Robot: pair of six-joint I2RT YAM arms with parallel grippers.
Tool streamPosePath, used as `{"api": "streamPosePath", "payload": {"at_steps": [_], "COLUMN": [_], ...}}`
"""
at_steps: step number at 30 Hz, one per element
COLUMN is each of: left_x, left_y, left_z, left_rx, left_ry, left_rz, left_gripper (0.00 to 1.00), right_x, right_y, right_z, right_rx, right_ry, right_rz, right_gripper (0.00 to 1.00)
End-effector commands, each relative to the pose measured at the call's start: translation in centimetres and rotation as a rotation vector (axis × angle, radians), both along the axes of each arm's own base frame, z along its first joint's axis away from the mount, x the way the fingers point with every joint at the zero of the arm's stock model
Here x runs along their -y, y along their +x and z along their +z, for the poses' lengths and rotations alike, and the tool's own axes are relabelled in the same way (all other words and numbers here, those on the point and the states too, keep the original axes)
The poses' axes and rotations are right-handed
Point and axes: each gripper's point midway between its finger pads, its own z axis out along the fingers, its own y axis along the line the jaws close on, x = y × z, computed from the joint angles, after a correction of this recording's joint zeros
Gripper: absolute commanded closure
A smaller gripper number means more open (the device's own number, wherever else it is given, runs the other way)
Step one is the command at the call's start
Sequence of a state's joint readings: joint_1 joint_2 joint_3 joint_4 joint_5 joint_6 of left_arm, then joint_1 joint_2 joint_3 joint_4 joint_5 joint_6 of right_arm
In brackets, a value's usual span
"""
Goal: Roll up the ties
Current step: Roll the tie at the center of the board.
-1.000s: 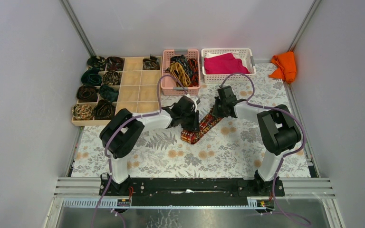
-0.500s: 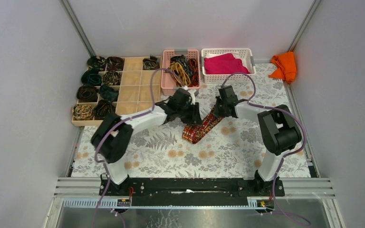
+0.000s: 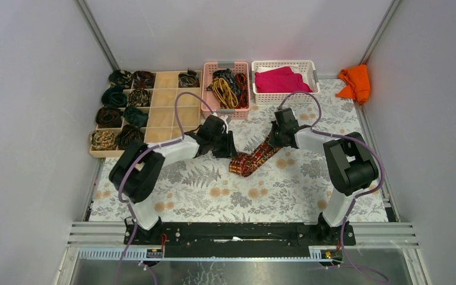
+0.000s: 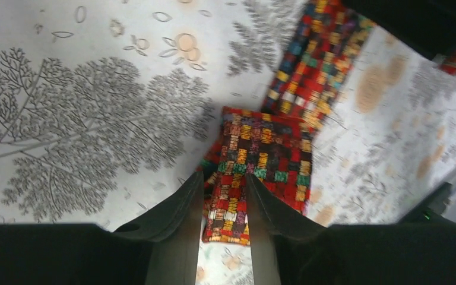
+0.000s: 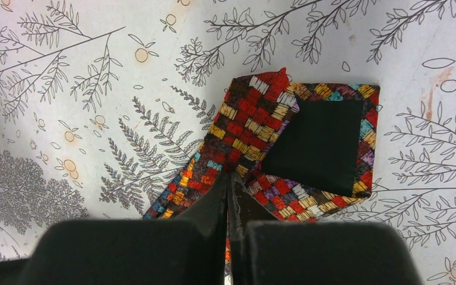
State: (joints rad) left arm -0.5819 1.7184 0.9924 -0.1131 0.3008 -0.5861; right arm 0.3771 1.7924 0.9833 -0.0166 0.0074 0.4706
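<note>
One tie out: red-orange tie flat on the bench, about mid-bench.
Long axis: diagonal, near-left to far-right in the top view.
Near-left end: folded over on itself, a short doubled flap.
Far-right end: wide tip turned back, black lining showing.
Left claw: fingers apart, gripping nothing; the folded end lies just past the tips in the wrist view.
Right claw: fingers together, clamped on the tie near the wide tip.
Left edge: wooden tray with rolled ties, well apart from the tie.
Far edge: pink basket of loose ties, white basket with magenta cloth; orange cloth in the far-right corner.
Room: bench surface shows on every side of the tie, widest toward the arm bases.
</note>
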Motion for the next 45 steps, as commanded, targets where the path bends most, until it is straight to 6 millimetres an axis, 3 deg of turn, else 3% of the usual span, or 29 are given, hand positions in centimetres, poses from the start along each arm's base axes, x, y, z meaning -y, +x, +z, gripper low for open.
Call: {"api": "streamPosePath", "payload": {"at_steps": [1, 7, 11, 26, 36, 40, 45], "left_x": [0.6, 2.2, 2.3, 4.1, 4.8, 4.9, 4.0], "left_y": [2.6, 3.5, 2.7, 0.2, -1.2, -0.5, 1.7], "left_z": [-2.0, -3.4, -3.5, 1.9, -0.1, 1.7, 4.5], "left_rx": [0.025, -0.003, -0.028, 0.018, -0.053, -0.008, 0.081], "left_ry": [0.021, -0.010, -0.027, -0.143, -0.157, -0.156, -0.079], "left_rz": [0.047, 0.016, -0.006, -0.089, -0.151, -0.148, -0.090], "left_gripper": [0.62, 0.66, 0.71, 0.72, 0.71, 0.67, 0.55], "right_x": [1.7, 1.6, 1.7, 1.4, 1.4, 1.4, 1.4], "right_y": [-1.4, -1.3, -1.3, -1.2, -1.3, -1.3, -1.2], "right_z": [-1.0, -1.0, -1.1, -1.5, -1.4, -1.5, -1.2], "right_rx": [-0.050, -0.048, -0.049, -0.058, -0.057, -0.061, -0.053], "right_ry": [-0.060, -0.060, -0.062, -0.053, -0.049, -0.049, -0.047], "right_rz": [-0.012, -0.008, -0.009, -0.010, -0.010, -0.011, -0.009], "right_gripper": [1.00, 1.00, 1.00, 1.00, 1.00, 1.00, 1.00]}}
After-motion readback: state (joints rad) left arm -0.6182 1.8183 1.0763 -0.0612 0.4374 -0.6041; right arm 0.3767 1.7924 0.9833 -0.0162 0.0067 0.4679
